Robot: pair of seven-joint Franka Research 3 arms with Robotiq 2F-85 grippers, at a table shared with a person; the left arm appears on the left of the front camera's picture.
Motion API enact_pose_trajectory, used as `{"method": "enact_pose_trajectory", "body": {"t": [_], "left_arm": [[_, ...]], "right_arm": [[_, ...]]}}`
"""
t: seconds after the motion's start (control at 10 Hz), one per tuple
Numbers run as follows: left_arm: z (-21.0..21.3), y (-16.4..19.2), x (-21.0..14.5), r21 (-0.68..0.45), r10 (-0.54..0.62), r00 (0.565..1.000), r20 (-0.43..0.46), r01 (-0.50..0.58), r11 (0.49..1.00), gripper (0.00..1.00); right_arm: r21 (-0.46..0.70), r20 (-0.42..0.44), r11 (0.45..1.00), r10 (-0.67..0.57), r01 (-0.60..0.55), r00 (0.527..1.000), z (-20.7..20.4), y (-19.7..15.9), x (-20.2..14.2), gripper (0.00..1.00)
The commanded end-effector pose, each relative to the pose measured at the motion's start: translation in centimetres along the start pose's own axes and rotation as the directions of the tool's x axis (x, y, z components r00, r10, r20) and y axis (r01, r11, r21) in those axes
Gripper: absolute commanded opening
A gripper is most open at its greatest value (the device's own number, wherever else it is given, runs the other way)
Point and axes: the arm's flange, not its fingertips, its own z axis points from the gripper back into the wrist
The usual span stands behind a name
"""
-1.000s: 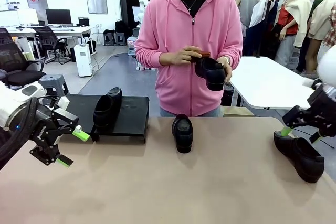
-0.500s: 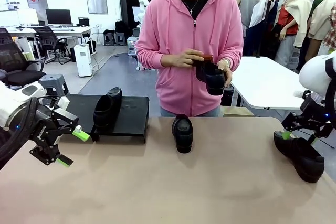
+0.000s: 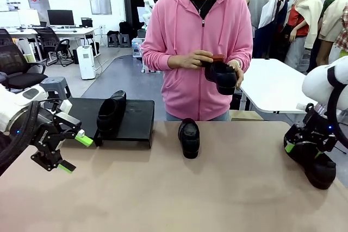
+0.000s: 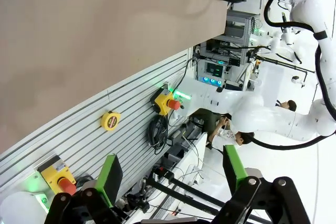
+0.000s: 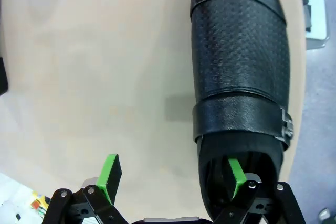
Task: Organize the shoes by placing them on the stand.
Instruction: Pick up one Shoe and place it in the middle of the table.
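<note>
One black shoe (image 3: 111,112) lies on the black stand (image 3: 138,120) at the left. A second shoe (image 3: 189,137) sits mid-table, heel toward me. A person in a pink hoodie holds a third shoe (image 3: 220,75) in both hands. The fourth shoe (image 3: 315,167) (image 5: 239,61) lies at the table's right edge. My right gripper (image 3: 303,149) (image 5: 173,177) is open and low over its heel end, one pad inside the shoe's opening and the other outside over the table. My left gripper (image 3: 75,154) (image 4: 172,174) hangs open and empty in front of the stand's left end.
The tan table (image 3: 174,199) has free room in the near middle. A white table (image 3: 277,88) stands behind at the right. Office chairs and desks are far back left.
My right gripper has come down and to the left onto the heel end of the right-hand shoe. The person has shifted the held shoe slightly. The left arm has not moved.
</note>
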Motion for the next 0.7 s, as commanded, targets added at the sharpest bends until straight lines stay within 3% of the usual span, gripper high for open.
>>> {"method": "enact_pose_trajectory", "body": {"t": [0.0, 0.1, 0.2, 0.6], "left_arm": [[0.0, 0.0, 0.0, -0.016, -0.015, 1.0, -0.001, 0.015, 1.0, 1.0], [0.0, 0.0, 0.0, -0.016, -0.015, 1.0, -0.001, 0.015, 1.0, 1.0], [0.0, 0.0, 0.0, -0.016, -0.015, 1.0, -0.001, 0.015, 1.0, 1.0], [0.0, 0.0, 0.0, -0.016, -0.015, 1.0, -0.001, 0.015, 1.0, 1.0]], "right_arm": [[0.012, -0.019, 1.0, -0.003, 0.003, 1.0, -0.6, -0.3, 0.9, 1.0], [0.03, -0.016, 1.0, 0.004, -0.003, 1.0, -0.9, 0.1, 1.0, 0.4], [0.008, -0.008, 1.0, 0.003, -0.003, 1.0, -0.8, 0.3, 1.0, 0.0], [-0.035, 0.007, 0.999, -0.029, 0.029, 1.0, 0.3, -0.3, 0.8, 0.0]]}}
